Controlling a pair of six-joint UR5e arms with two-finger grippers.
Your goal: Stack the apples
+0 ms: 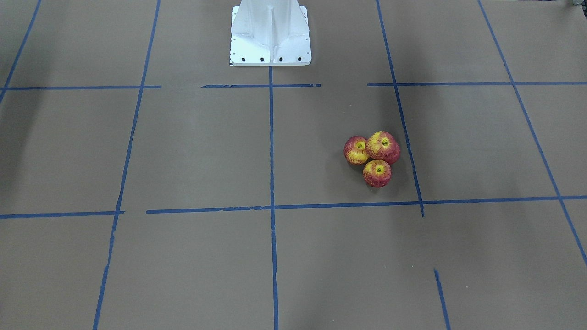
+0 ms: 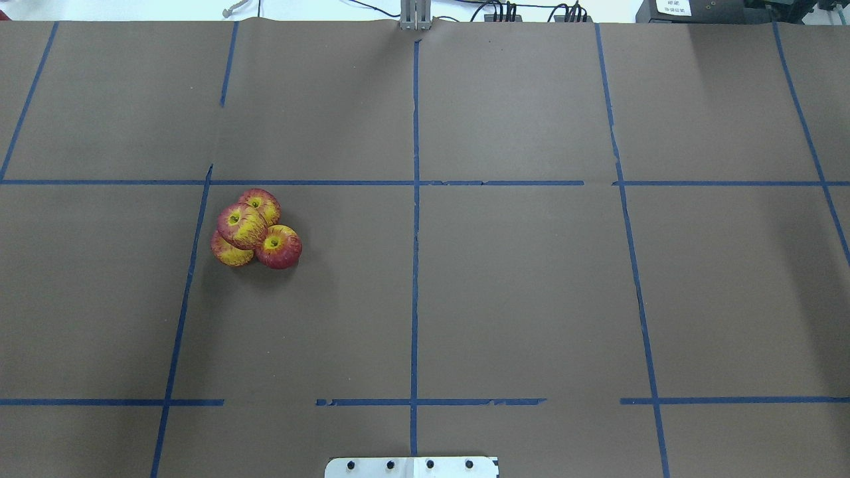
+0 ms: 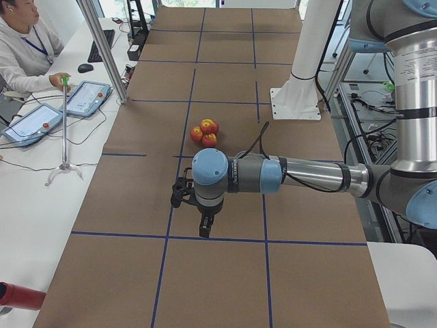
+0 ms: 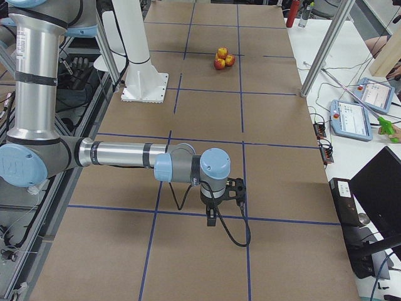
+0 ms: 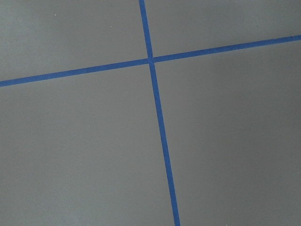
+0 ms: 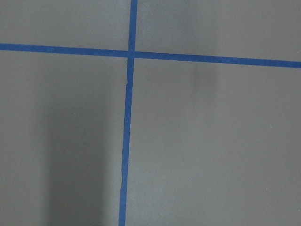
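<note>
On your table (image 2: 531, 299), the apples (image 2: 254, 228) sat in one little pile. In the view from above, the pile was at about 9 o'clock from the middle, just beside a line of blue tape (image 2: 188, 285). Three apples were on the bottom, all touching. The top apple (image 2: 240, 225) rested on them, with the others at 1, 4 and 7 o'clock around it. I think the stack was done.

The left gripper (image 3: 203, 232) hung over the table, well apart from the pile, at about 6 o'clock from it in the left side view. The right gripper (image 4: 212, 219) hung far off at the other end. Both showed only from the side, so I cannot tell if their jaws were spread or closed.

What could go wrong? Apples are round, so the top apple might roll off if you swung an arm close. One push on a bottom apple might spill the whole pile.

I saw no bowl, box or basket, so nothing sat inside anything.
</note>
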